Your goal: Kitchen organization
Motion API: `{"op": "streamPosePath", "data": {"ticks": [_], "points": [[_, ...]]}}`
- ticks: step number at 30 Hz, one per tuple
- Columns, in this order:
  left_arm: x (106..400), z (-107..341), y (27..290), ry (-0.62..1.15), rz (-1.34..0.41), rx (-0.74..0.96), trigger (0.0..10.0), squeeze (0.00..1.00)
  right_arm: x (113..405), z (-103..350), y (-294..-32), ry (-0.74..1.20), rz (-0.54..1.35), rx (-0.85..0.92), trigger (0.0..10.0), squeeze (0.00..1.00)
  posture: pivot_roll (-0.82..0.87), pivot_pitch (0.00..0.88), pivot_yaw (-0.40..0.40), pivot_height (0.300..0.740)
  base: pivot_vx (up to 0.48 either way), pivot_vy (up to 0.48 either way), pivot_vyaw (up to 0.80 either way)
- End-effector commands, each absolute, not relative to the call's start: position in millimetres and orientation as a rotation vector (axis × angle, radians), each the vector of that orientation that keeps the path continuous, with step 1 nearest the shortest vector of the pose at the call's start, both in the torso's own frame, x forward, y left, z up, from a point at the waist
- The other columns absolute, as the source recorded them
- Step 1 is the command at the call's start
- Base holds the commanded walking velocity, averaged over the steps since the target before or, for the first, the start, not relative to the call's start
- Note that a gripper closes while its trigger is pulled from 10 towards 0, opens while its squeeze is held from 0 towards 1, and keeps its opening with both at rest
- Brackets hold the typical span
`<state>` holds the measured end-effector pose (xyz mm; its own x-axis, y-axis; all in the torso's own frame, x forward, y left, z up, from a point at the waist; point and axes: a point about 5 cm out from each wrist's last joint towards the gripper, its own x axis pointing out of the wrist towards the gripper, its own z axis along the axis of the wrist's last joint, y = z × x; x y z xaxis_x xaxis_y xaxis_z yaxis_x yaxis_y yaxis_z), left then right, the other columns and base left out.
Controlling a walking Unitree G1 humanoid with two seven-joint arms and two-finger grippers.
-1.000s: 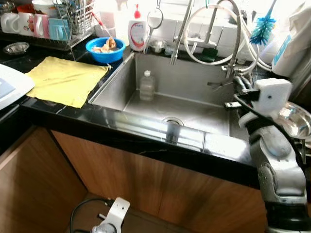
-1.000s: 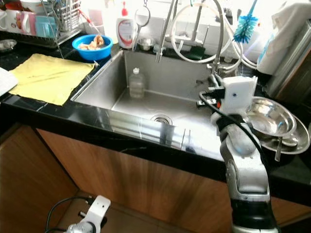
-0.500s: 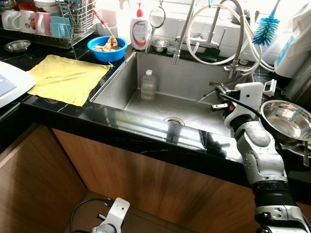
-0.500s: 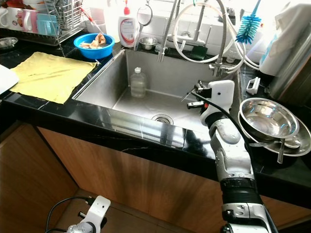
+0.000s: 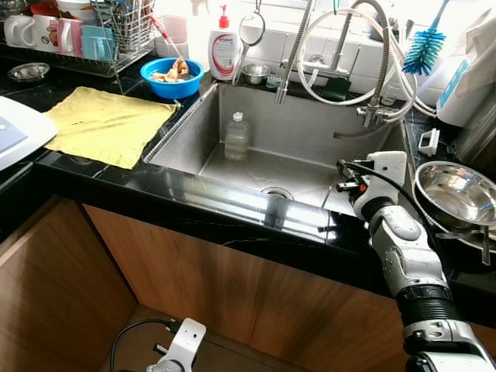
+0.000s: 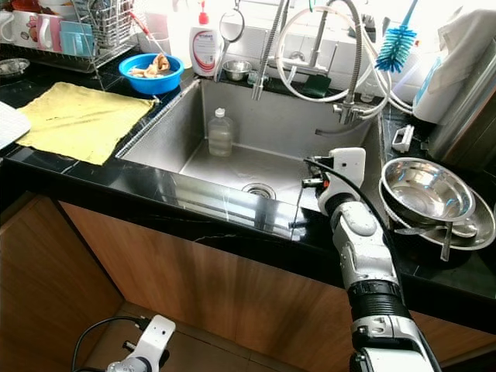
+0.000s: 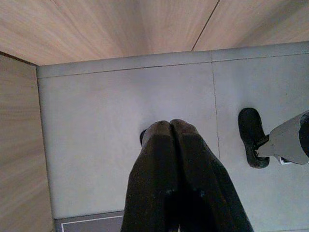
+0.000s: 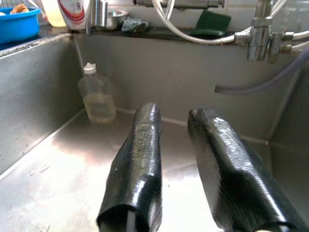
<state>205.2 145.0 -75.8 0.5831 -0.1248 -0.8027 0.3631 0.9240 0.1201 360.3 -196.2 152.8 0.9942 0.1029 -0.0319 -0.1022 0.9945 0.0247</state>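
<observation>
Reaching over the front right corner of the steel sink [image 5: 186, 136], the right end effector [image 8: 176, 145] points into the basin with its two black fingers [image 8: 140, 159] spread apart and holding nothing. In the head views its white wrist housing sits just above the black worktop [image 5: 232, 213] edge, near the drain [image 6: 258, 190].

A small clear plastic bottle [image 5: 236, 137] with a white cap stands upright on the sink floor against the back wall, toward the left side, well apart from the right end effector. It is about half full of pale liquid.

On the worktop left of the sink lies a yellow cloth [image 5: 105, 124], spread flat. Behind it sits a blue bowl [image 5: 172, 77] with food scraps in it, and beside that a white soap dispenser [image 5: 224, 46] with a red pump. A dish rack [image 5: 116, 31] with mugs stands at the far left. To the right of the sink, stacked steel bowls [image 6: 430, 194] rest on the worktop, and a blue bottle brush [image 5: 425, 46] stands by the faucet hoses.

The left end effector [image 7: 170, 126] hangs low beside the wooden cabinet, fingers pressed together, over a grey tiled floor [image 7: 96, 145].
</observation>
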Motion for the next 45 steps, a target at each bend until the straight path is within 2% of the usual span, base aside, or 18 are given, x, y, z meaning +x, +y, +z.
{"op": "streamPosePath", "data": {"ticks": [1,3,4,5,11,13,15,18,20,21,22,26,30,37,38,39,40,45], "points": [[203,-77,146,0.916,-0.286,0.288,10.0,0.00,363,162,-197,-0.001,0.085,0.017,10.0,1.00,0.06,0.020,-0.068,0.740,0.000,0.000,0.00],[203,-77,147,0.917,-0.284,0.290,10.0,0.00,363,171,-194,-0.047,0.084,-0.019,10.0,1.00,0.06,0.023,-0.065,0.740,0.000,0.000,0.00],[203,-77,147,0.918,-0.283,0.291,10.0,0.00,363,175,-191,-0.068,0.081,-0.036,10.0,0.24,0.05,0.026,-0.063,0.740,0.000,0.000,0.00],[203,-77,147,0.919,-0.283,0.293,10.0,0.00,362,182,-188,-0.102,0.074,-0.048,10.0,0.00,0.05,0.028,-0.062,0.740,0.000,0.000,0.00],[203,-77,149,0.921,-0.285,0.297,10.0,0.00,350,212,-172,-0.258,0.031,-0.121,10.0,0.00,0.05,0.042,-0.055,0.740,0.000,0.000,0.00],[202,-77,149,0.923,-0.287,0.298,10.0,0.00,334,226,-168,-0.353,-0.050,-0.178,10.0,0.00,0.04,0.044,-0.055,0.740,0.000,0.000,0.00],[202,-77,149,0.923,-0.287,0.298,10.0,0.00,334,226,-168,-0.353,-0.050,-0.178,10.0,0.00,0.04,0.044,-0.055,0.740,0.000,0.000,0.00],[202,-78,149,0.924,-0.288,0.296,10.0,0.00,303,226,-174,-0.411,-0.200,-0.264,10.0,0.00,0.03,0.051,-0.052,0.740,0.000,0.000,0.00],[201,-78,149,0.924,-0.289,0.296,10.0,0.00,299,226,-176,-0.415,-0.221,-0.274,10.0,0.00,0.03,0.051,-0.052,0.740,0.000,0.000,0.00],[201,-78,149,0.925,-0.290,0.297,10.0,0.00,291,223,-179,-0.417,-0.255,-0.301,10.0,0.00,0.03,0.054,-0.049,0.740,0.000,0.000,0.00],[201,-78,149,0.925,-0.295,0.300,10.0,0.00,270,208,-196,-0.385,-0.385,-0.310,10.0,0.00,0.02,0.059,-0.047,0.740,0.000,0.000,0.00],[201,-78,149,0.925,-0.296,0.301,10.0,0.00,254,198,-208,-0.348,-0.482,-0.299,10.0,0.00,0.02,0.060,-0.046,0.740,0.000,0.000,0.00],[202,-77,149,0.926,-0.303,0.307,10.0,0.00,221,177,-234,-0.255,-0.634,-0.242,10.0,0.00,0.01,0.065,-0.040,0.740,0.000,0.000,0.00],[203,-77,150,0.925,-0.305,0.308,10.0,0.00,204,164,-243,-0.221,-0.689,-0.131,10.0,0.00,0.01,0.067,-0.035,0.740,0.000,0.000,0.00],[203,-77,150,0.924,-0.305,0.308,10.0,0.00,203,163,-243,-0.219,-0.691,-0.114,10.0,0.91,0.01,0.067,-0.034,0.740,0.000,0.000,0.00],[203,-77,150,0.924,-0.305,0.308,10.0,0.00,203,163,-243,-0.219,-0.691,-0.114,10.0,0.91,0.01,0.067,-0.034,0.740,0.000,0.000,0.00],[204,-77,150,0.924,-0.306,0.309,10.0,0.00,203,162,-242,-0.217,-0.688,-0.099,10.0,1.00,0.01,0.068,-0.034,0.740,0.000,0.000,0.00],[204,-76,151,0.923,-0.307,0.312,10.0,0.00,199,163,-234,-0.219,-0.672,-0.088,10.0,1.00,0.01,0.071,-0.030,0.740,0.000,0.000,0.00]]}}
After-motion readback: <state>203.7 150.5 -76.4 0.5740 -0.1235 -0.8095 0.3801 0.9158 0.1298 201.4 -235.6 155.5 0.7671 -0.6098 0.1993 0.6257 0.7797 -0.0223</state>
